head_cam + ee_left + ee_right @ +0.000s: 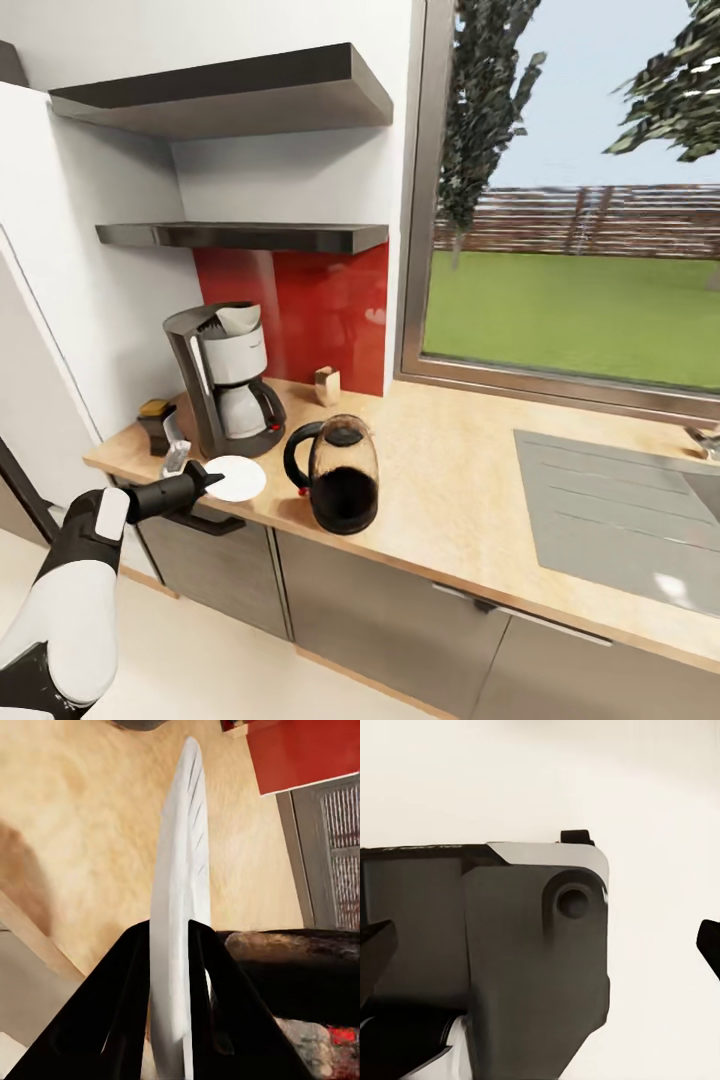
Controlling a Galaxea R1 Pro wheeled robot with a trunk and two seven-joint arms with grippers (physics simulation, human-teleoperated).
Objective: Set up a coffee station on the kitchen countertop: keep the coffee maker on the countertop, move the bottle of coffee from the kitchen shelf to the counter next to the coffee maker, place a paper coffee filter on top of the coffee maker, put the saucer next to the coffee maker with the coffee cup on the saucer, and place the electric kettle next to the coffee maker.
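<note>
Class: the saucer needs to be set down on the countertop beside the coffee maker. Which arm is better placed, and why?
Left. The left pincer is shut on the saucer, holding it at the countertop edge, just in front of the coffee maker and beside the kettle.

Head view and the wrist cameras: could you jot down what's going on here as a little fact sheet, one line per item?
setting: kitchen countertop under a window
left gripper: shut on the saucer, pinching its rim
saucer position: at the counter's front edge, before the coffee maker
electric kettle: on the counter, right of the saucer
bottle of coffee: on the counter, left of the coffee maker
kitchen shelf: nothing visible on it
coffee cup: not on the saucer yet
</note>
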